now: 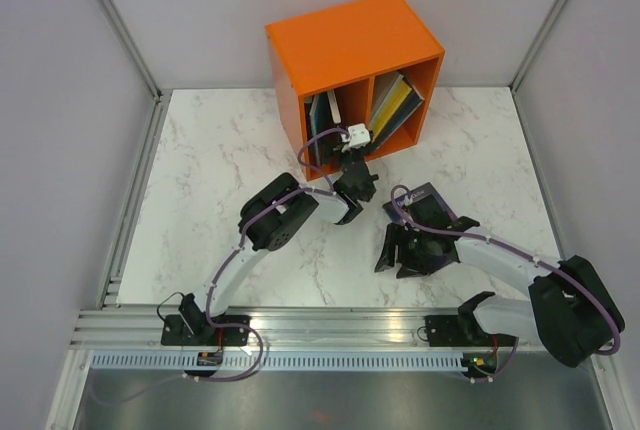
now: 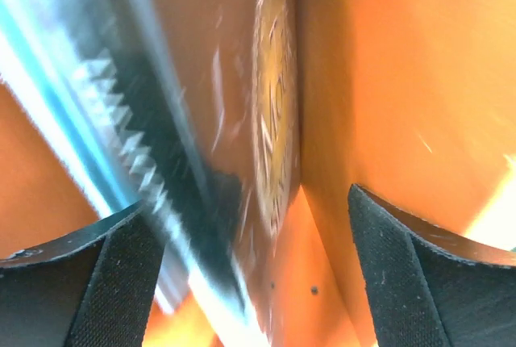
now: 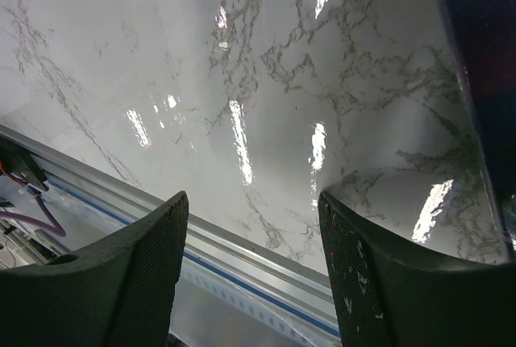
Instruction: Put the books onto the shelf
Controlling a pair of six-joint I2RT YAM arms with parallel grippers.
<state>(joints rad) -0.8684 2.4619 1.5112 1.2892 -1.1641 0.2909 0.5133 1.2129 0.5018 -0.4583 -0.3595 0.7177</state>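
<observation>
The orange shelf (image 1: 355, 45) stands at the back of the marble table. Its left compartment holds dark green and teal books (image 1: 324, 115); yellow and light blue books (image 1: 396, 100) lean in the right one. My left gripper (image 1: 346, 147) is at the mouth of the left compartment. In the left wrist view that gripper (image 2: 250, 202) is open, and a blurred dark book with a teal edge (image 2: 121, 121) stands between its fingers. A dark navy book (image 1: 428, 197) lies flat on the table under my right arm. My right gripper (image 1: 398, 258) (image 3: 251, 198) is open over bare marble, beside that book (image 3: 484, 64).
The shelf's orange divider (image 2: 379, 105) is close on the right of my left fingers. A metal rail (image 1: 330, 328) runs along the table's near edge, right below the right gripper. White walls close off the table's left, back and right.
</observation>
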